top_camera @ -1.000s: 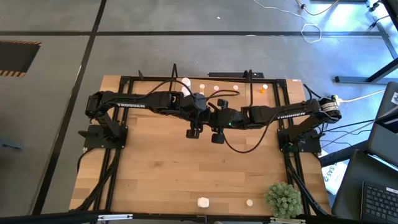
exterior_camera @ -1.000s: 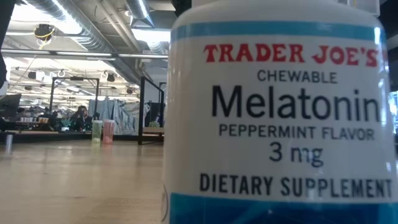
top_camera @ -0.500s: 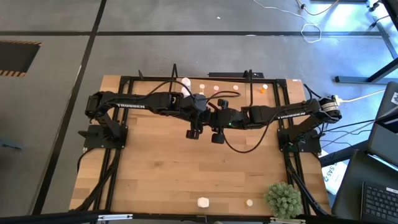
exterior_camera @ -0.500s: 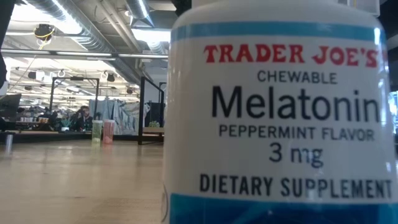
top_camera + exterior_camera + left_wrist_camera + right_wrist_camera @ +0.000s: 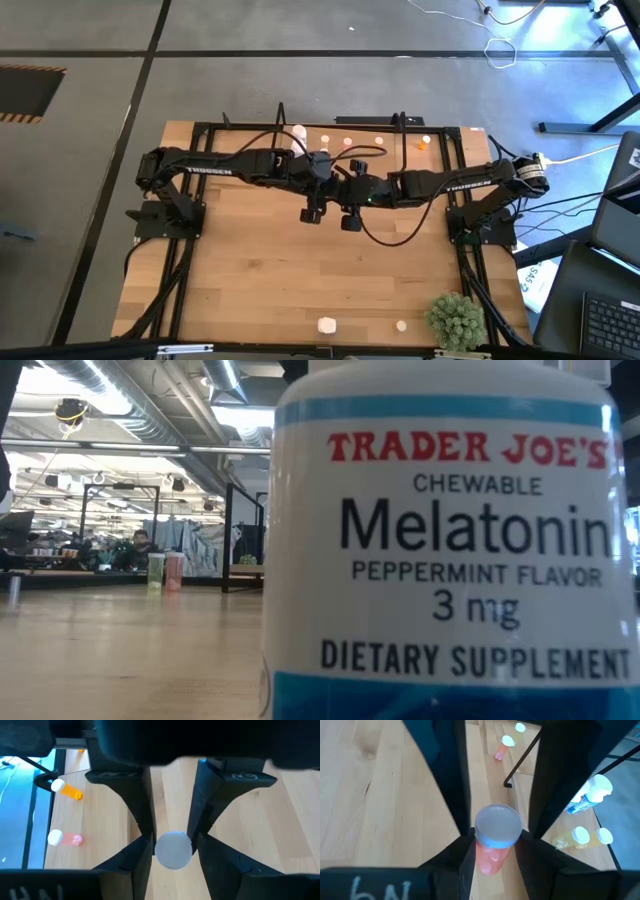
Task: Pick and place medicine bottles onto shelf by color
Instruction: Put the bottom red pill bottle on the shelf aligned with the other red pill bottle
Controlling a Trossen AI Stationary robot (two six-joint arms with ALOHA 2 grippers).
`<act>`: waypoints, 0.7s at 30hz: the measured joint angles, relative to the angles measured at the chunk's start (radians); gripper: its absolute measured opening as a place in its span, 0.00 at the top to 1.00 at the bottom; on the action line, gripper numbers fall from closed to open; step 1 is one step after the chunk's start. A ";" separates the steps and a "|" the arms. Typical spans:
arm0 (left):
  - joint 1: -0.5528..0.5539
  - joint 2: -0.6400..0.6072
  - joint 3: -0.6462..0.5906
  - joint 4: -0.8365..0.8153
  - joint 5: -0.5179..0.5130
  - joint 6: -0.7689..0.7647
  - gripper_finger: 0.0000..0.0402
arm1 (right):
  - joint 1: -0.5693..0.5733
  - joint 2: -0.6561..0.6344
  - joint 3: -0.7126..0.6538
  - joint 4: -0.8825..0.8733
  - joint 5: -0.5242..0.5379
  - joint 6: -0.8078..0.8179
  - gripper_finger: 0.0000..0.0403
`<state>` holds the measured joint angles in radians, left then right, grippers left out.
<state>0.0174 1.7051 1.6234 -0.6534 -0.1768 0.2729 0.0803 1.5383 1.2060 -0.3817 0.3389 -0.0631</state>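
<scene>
Both arms meet over the table's middle. My left gripper (image 5: pixel 312 213) (image 5: pixel 172 837) is opening to let go of a small white-capped bottle (image 5: pixel 173 850), whose body is hidden behind its cap. My right gripper (image 5: pixel 350 222) (image 5: pixel 495 832) is shut on that same pale pink bottle (image 5: pixel 490 857) with a white cap. Several small bottles (image 5: pixel 348 141) sit in a row on the shelf (image 5: pixel 400 125) at the far edge. A white bottle (image 5: pixel 326 325) and a small cream one (image 5: pixel 401 325) stand near the front edge. A large white melatonin bottle (image 5: pixel 450 550) fills the low view. My left gripper is letting go of the bottle between its two fingers (image 5: pixel 142 832), at the sides of the white cap (image 5: pixel 173 851). The cap faces back toward the wrist and hides the body. The bottle is lifted clear of the table. My right gripper pinches the pink bottle between its two fingers (image 5: pixel 462 820), at the sides of the white cap (image 5: pixel 497 825). The cap end points back toward the wrist and the pink body (image 5: pixel 489 860) slants down and away. The bottle is clear of the table.
A green bushy plant (image 5: pixel 455 318) stands at the near right corner. An orange bottle (image 5: pixel 67 791) and a pink one (image 5: pixel 65 839) lie near the table's edge. A white-and-blue bottle (image 5: pixel 590 795) and cream bottles (image 5: pixel 576 836) lie beside a black shelf rod (image 5: pixel 520 765).
</scene>
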 joint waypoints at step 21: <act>-0.001 -0.087 0.000 -0.057 -0.126 -0.015 0.62 | 0.000 -0.001 0.000 -0.003 0.035 -0.011 0.66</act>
<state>0.0166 1.6180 1.6234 -0.7100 -0.3025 0.2583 0.0803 1.5377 1.2060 -0.3849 0.3744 -0.0742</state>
